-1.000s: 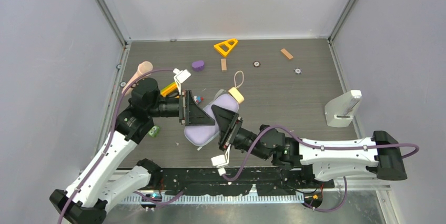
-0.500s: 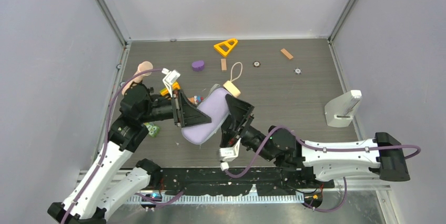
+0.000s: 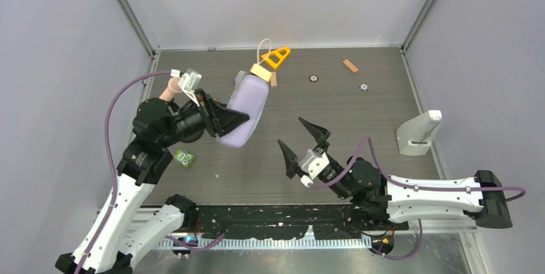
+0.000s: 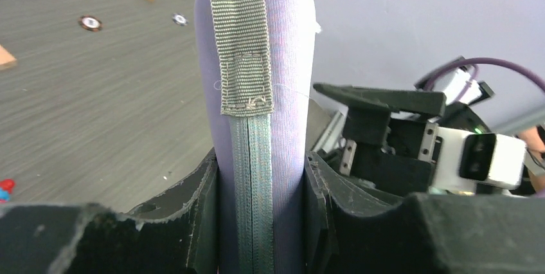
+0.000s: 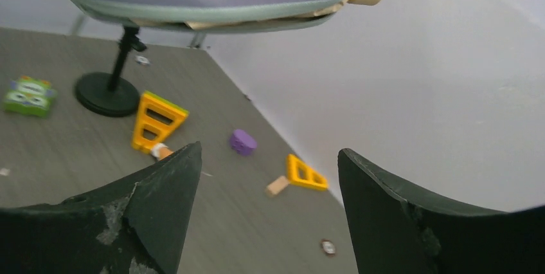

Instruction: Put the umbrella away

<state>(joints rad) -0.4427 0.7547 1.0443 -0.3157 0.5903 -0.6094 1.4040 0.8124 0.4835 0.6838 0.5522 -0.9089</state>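
The left gripper [image 3: 231,125] is clamped on the near end of a lavender zip case [image 3: 248,101]. Its jaws are part-closed and press both sides of the case, with the grey-green zipper [image 4: 252,190] and a webbing strap [image 4: 241,36] running up between them in the left wrist view. The case is held up off the table [image 3: 360,113], at about 10 o'clock from the table's middle, its long axis tilted toward 1 o'clock. The umbrella [image 3: 262,72] sits inside this case. Only its tan handle and pale wrist loop [image 3: 263,46] show, poking out of the far end at 12 o'clock, just beside an orange triangle block [image 3: 277,57]. The right gripper [image 3: 290,130] stands at about 4 o'clock from the case, well apart from it, with jaws spread wide and nothing between them. Its camera looks up at the underside of the case with the handle at the top edge. Below on the table it shows a black microphone stand base [image 5: 106,94], a yellow frame piece [image 5: 157,119], a purple block [image 5: 243,141] and a green block [image 5: 29,96]. A wooden block [image 3: 350,65] lies at 1 o'clock and a white stand [image 3: 419,134] at 3 o'clock.
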